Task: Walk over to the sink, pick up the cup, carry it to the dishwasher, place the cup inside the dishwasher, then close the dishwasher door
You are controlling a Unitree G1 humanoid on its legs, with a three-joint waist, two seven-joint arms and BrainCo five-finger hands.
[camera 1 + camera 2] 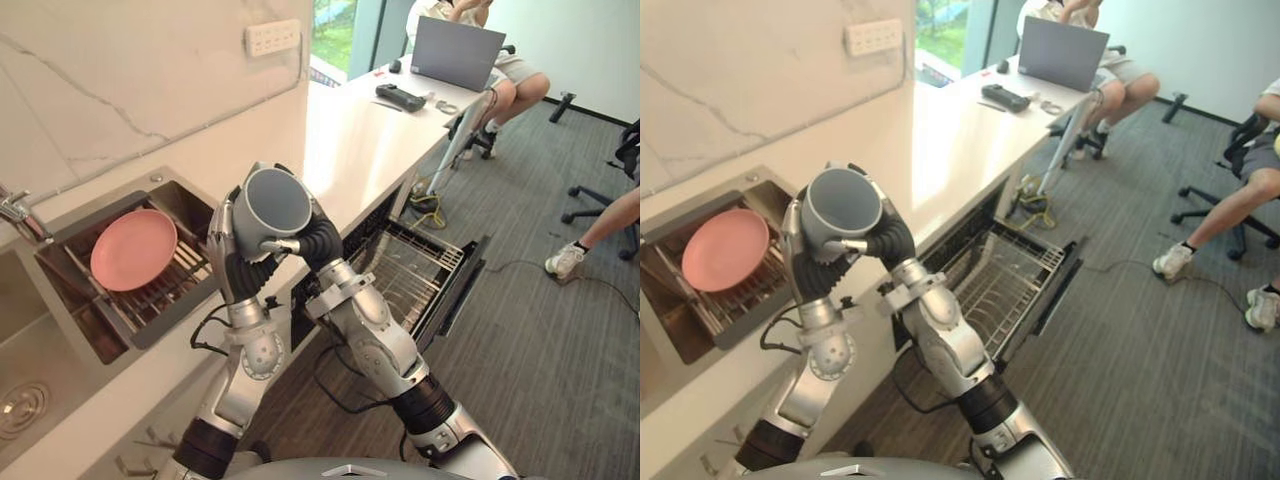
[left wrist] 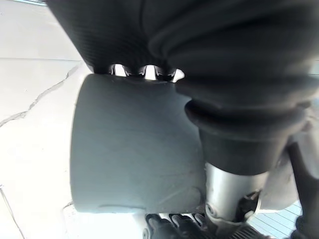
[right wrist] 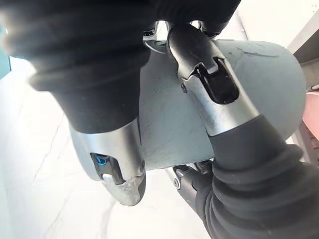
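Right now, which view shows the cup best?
The left eye view: the cup shows its open mouth, turned towards the camera, clasped between the left hand and the right hand. The right eye view matches it. Both wrist views show its grey wall from very close.

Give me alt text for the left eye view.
The left hand and right hand together clasp a round grey cup, mouth facing the camera, at the edge of the white counter. A round pink plate lies in the sink rack on the left; the open dishwasher's wire rack is on the right.
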